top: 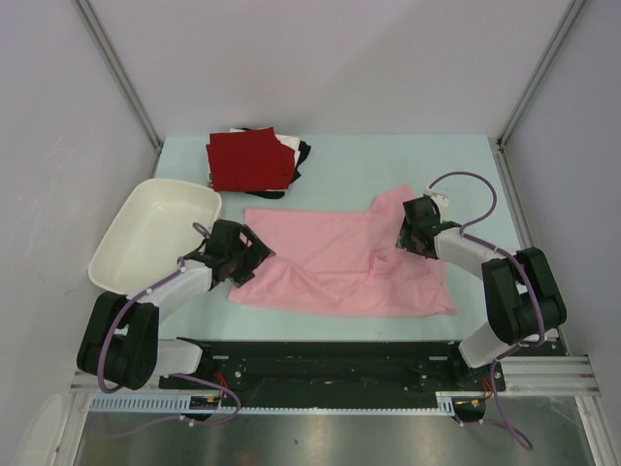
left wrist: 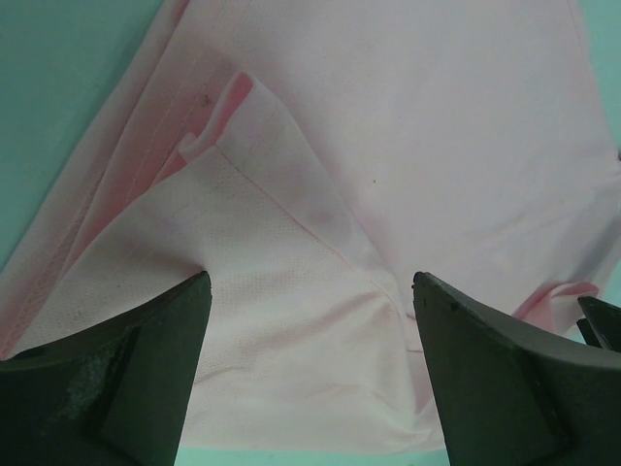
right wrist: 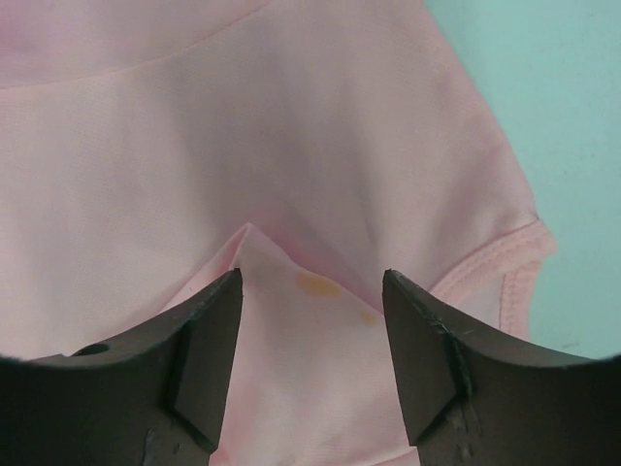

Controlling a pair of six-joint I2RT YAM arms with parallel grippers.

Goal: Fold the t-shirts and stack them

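Observation:
A light pink t-shirt [top: 340, 267] lies spread and rumpled on the teal table, one sleeve toward the back right. My left gripper [top: 254, 254] is at its left edge, open, with its fingers either side of a turned-over flap of pink cloth [left wrist: 291, 320]. My right gripper [top: 403, 238] is low over the right sleeve area, its jaws apart around a raised peak of pink cloth [right wrist: 310, 330] that carries a small yellowish stain. Behind them a folded dark red shirt [top: 249, 160] tops a stack, with white [top: 289, 144] and black [top: 303, 155] cloth showing beneath it.
A white plastic tub [top: 126, 243] stands at the left, close to my left arm. Grey walls and metal posts enclose the table [top: 388, 165]. A black rail runs along the near edge by the arm bases.

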